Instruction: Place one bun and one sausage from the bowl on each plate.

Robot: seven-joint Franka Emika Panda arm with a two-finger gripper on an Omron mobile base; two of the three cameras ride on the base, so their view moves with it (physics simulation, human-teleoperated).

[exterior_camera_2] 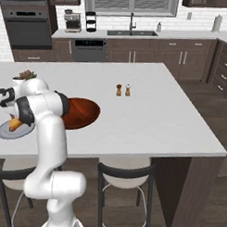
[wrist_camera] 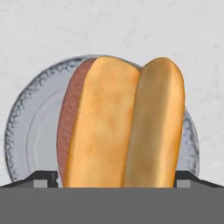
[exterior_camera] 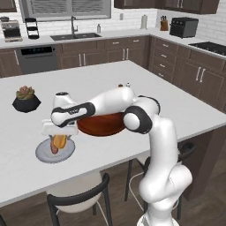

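A light grey plate (exterior_camera: 42, 154) lies near the front left of the island. Just above it hangs a golden bun (wrist_camera: 127, 127), and a reddish sausage (wrist_camera: 70, 118) lies along the bun's left side. My gripper (exterior_camera: 58, 132) hovers just above the plate, closed on the bun and sausage. In the hand view its dark fingertips (wrist_camera: 43, 178) stand on either side of the bun's near end. The bun (exterior_camera: 60, 141) and sausage (exterior_camera: 54, 149) also show under the hand in the left base view. The reddish-brown wooden bowl (exterior_camera: 103, 127) sits just right of the plate, partly hidden by my arm.
A black plant pot (exterior_camera: 26, 100) stands at the island's left. Salt and pepper shakers (exterior_camera_2: 123, 90) sit behind the bowl (exterior_camera_2: 85, 113). Stools are tucked under the island's front edge, close to the plate (exterior_camera_2: 5, 132).
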